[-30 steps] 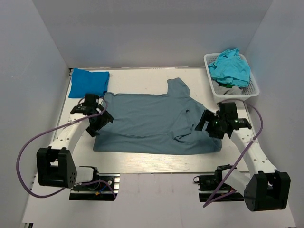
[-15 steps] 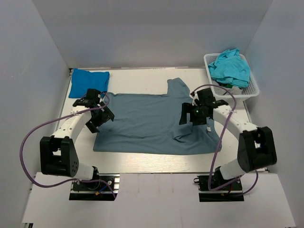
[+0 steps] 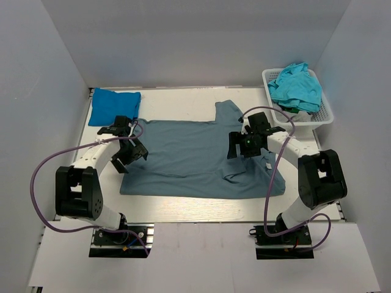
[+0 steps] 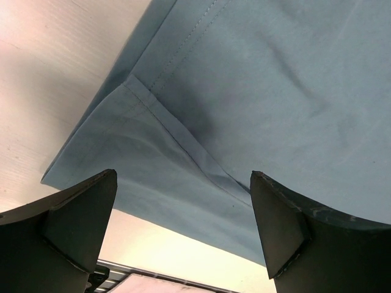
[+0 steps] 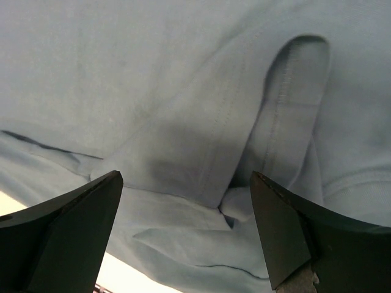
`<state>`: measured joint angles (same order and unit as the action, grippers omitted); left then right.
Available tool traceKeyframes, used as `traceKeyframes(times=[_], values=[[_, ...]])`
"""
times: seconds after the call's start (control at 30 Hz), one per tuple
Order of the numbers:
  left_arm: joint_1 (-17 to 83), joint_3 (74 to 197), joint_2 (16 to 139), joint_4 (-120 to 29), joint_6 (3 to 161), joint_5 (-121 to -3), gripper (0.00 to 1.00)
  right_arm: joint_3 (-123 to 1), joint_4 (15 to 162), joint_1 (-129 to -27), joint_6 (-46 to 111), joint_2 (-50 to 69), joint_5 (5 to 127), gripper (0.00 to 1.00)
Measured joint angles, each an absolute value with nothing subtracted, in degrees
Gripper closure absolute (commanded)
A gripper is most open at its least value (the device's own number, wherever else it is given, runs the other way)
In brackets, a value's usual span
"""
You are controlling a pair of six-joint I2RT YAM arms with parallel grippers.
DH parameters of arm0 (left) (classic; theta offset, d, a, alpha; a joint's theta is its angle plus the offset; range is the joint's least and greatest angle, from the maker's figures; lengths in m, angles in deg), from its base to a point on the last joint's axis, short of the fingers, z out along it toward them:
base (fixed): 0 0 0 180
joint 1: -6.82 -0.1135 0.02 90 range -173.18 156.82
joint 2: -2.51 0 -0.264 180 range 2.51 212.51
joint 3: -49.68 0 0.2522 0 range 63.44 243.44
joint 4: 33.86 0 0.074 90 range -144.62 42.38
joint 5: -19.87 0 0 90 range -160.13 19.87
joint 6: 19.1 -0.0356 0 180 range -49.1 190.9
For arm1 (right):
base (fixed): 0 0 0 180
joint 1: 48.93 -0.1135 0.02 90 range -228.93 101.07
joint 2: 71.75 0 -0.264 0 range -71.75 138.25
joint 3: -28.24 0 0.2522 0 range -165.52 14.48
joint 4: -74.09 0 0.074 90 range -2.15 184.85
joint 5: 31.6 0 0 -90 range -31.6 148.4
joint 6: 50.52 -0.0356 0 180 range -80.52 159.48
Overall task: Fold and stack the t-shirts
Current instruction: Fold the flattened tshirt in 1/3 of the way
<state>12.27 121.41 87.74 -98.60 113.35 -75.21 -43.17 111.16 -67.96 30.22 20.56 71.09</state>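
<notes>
- grey-blue shirt [image 3: 189,160]: lying spread flat on the counter [image 3: 177,97], right sleeve rumpled, not yet folded.
- bright blue shirt [image 3: 114,105]: sitting folded beyond the grey-blue shirt's far left corner; apparently finished.
- turquoise shirts [image 3: 297,85]: lying heaped in the basket [image 3: 267,82], beyond the grey-blue shirt's far right end; awaiting folding.
- left claw [image 3: 129,155]: hovering over the grey-blue shirt's left hem corner, jaws apart, gripping nothing.
- right claw [image 3: 240,148]: hovering over the rumpled sleeve, jaws apart, empty.
- progress: judged early, with one shirt folded and several remaining.

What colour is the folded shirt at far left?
The folded shirt is bright blue; top external view.
</notes>
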Motion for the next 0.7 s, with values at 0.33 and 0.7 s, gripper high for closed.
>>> traceKeyframes(times=[0.33,0.7], values=[[12.25,120.39,88.57,-97.94,113.31,-73.73,0.00,-43.06,110.03,-67.98,29.85,21.57,74.39,0.10],[12.25,120.06,88.57,-97.72,113.31,-73.73,0.00,-39.87,110.27,-67.91,26.35,21.28,71.99,0.10]])
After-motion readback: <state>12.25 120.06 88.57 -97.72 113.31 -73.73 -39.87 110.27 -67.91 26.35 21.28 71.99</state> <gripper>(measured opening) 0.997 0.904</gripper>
